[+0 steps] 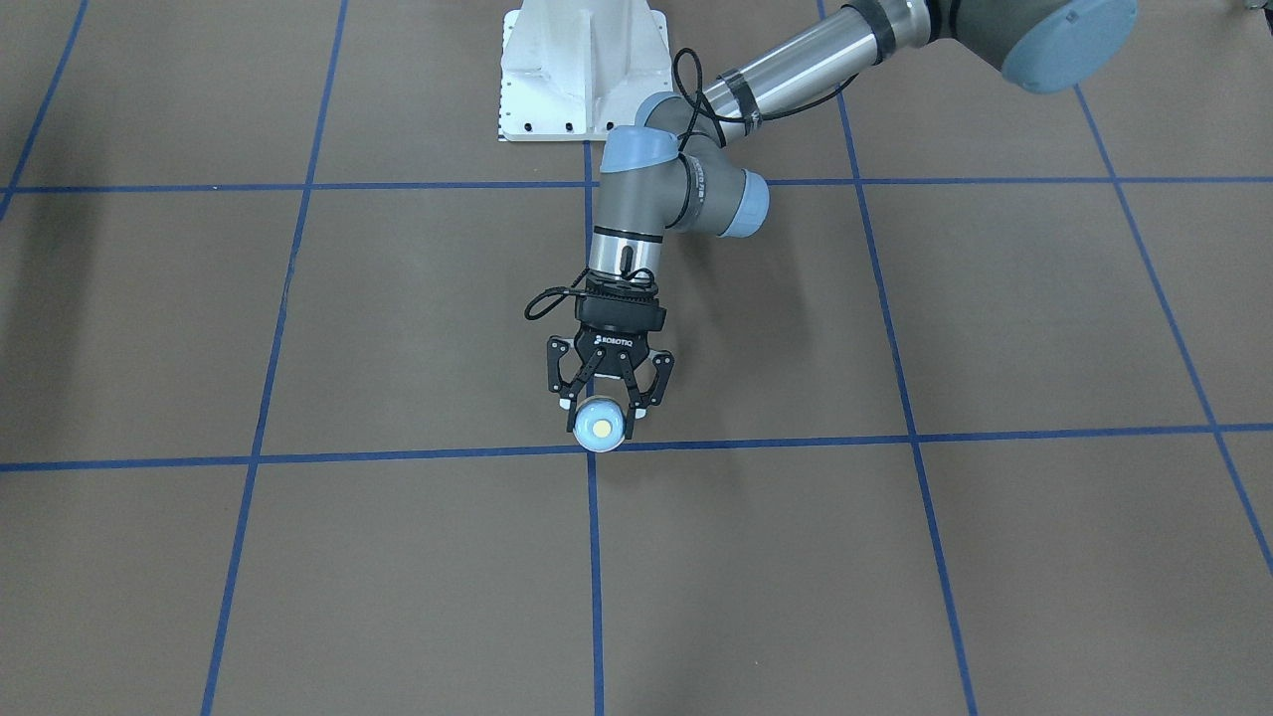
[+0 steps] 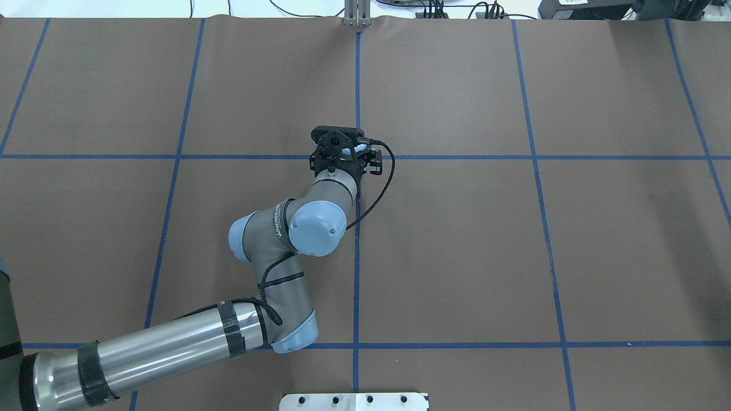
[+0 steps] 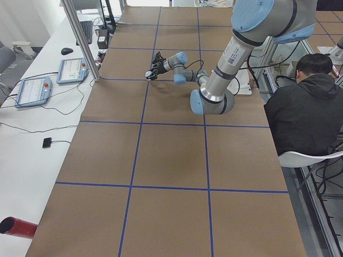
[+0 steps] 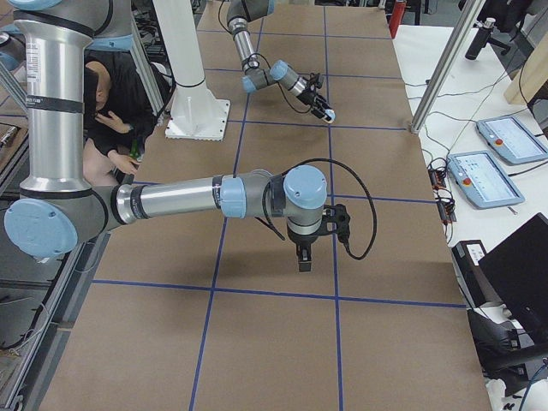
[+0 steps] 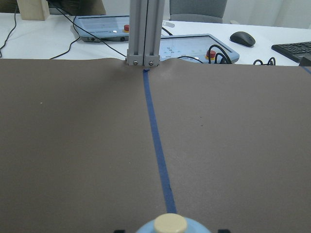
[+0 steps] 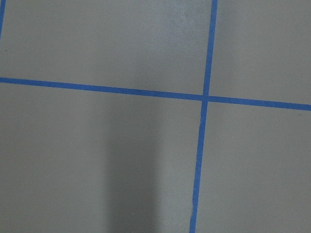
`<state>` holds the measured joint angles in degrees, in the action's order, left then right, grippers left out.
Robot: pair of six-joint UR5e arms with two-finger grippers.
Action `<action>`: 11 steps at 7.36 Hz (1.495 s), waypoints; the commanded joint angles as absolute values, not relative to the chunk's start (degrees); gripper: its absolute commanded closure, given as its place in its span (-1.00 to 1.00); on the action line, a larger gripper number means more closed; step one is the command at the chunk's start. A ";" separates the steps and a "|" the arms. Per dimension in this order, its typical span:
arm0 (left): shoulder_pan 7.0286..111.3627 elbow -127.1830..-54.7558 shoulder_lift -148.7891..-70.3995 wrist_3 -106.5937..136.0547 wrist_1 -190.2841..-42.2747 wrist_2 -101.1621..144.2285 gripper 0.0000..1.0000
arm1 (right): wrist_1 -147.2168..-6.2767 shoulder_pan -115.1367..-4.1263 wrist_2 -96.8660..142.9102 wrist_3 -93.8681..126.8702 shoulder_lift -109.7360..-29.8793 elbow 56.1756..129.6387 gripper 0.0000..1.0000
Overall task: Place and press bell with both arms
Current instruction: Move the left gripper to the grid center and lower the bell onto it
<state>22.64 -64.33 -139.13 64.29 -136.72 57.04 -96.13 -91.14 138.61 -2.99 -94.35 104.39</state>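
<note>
The bell point(image 1: 601, 426), light blue with a cream button, is at the crossing of two blue tape lines in the middle of the table. My left gripper point(image 1: 602, 409) reaches down over it, with one finger on each side of the dome, shut on it. In the left wrist view the bell point(image 5: 170, 224) shows at the bottom edge between the fingertips. From overhead the gripper point(image 2: 341, 153) hides most of the bell point(image 2: 359, 149). My right gripper point(image 4: 304, 262) appears only in the exterior right view. It points down above the table, far from the bell point(image 4: 330, 114). I cannot tell whether it is open or shut.
The white pedestal base point(image 1: 582, 70) stands behind the left arm. A person point(image 3: 303, 101) sits beside the table near the robot. An aluminium post point(image 5: 143, 31) rises at the far table edge, with teach pendants point(image 4: 505, 137) on the white desk beyond it.
</note>
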 commanded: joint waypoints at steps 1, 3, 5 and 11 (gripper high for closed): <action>22.41 -61.71 -140.01 64.25 -138.08 55.02 1.00 | -96.06 -91.14 138.60 -2.99 -94.31 104.24 -1.00; 22.41 -60.12 -140.27 64.34 -138.16 54.23 1.00 | -95.98 -91.14 138.60 -2.99 -94.39 103.80 -1.00; 22.06 -59.33 -141.23 64.42 -138.25 53.62 1.00 | -95.89 -91.14 138.52 -3.08 -94.31 103.62 -1.00; 21.09 -57.56 -142.30 64.86 -138.51 53.09 -1.00 | -95.89 -91.14 138.43 -3.08 -94.31 103.36 -1.00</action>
